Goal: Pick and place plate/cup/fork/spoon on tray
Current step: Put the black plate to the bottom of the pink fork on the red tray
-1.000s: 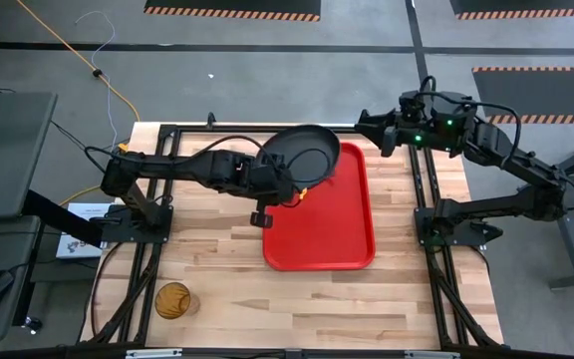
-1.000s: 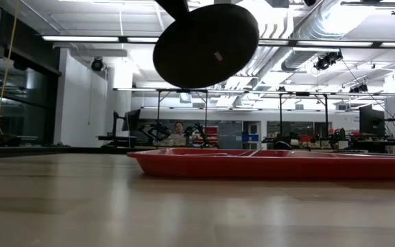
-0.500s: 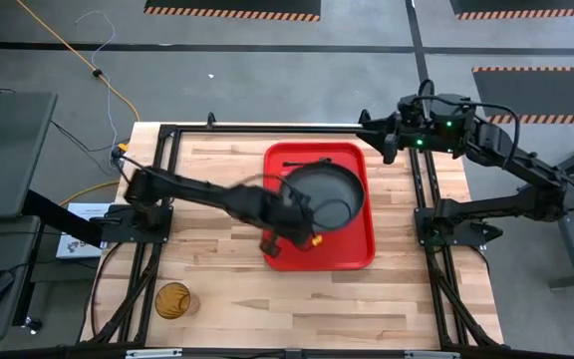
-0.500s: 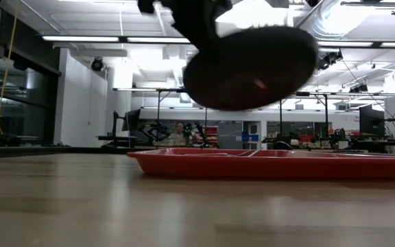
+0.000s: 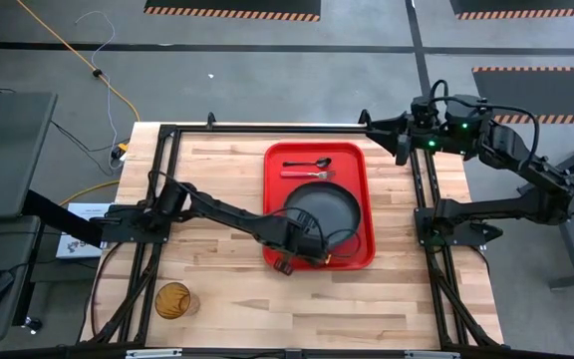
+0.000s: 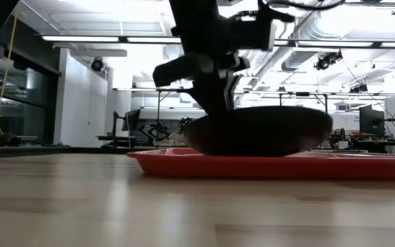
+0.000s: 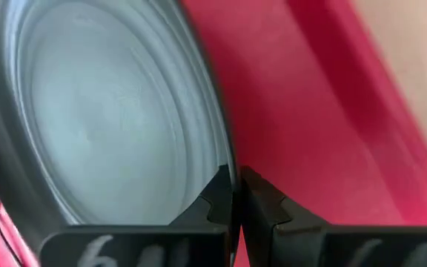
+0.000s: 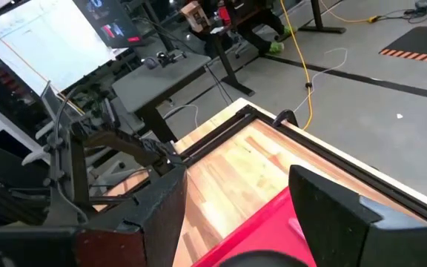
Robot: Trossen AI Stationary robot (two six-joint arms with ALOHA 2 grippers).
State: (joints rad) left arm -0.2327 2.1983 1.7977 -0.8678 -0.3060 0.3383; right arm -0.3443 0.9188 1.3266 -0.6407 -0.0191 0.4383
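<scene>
Bench surface was a pale wooden table [image 5: 217, 189] framed by black rails, with grey floor and hazard-striped mats behind it; the low view looked across to an open lab hall with ceiling lights and ductwork.

I noted the tray [image 5: 359, 224] lying lengthwise toward the right of the table's middle. On its far end the spoon [image 5: 307, 163] lay crosswise, and the fork [image 5: 308, 174] lay just beside it, parallel, on the near side. The plate [image 5: 327, 206] occupied the tray's near half. From the low view its underside [image 6: 259, 130] sat at or just above the tray's rim [image 6: 184, 163]; I could not tell whether it was fully touching down.

I had the left gripper [image 5: 307, 244] reaching over the tray's near left corner, its fingers [image 7: 217, 196] clenched on the plate's rim [image 7: 199, 96], one inside and one outside, seen close up in the left wrist view.

The right gripper [image 5: 399, 142] hung over the table's far right edge, just past the tray's far right corner, fingers [image 8: 332, 208] spread wide with nothing between them.

The cup [image 5: 173, 299] stood upright near the table's near left corner, well apart from the tray.
</scene>
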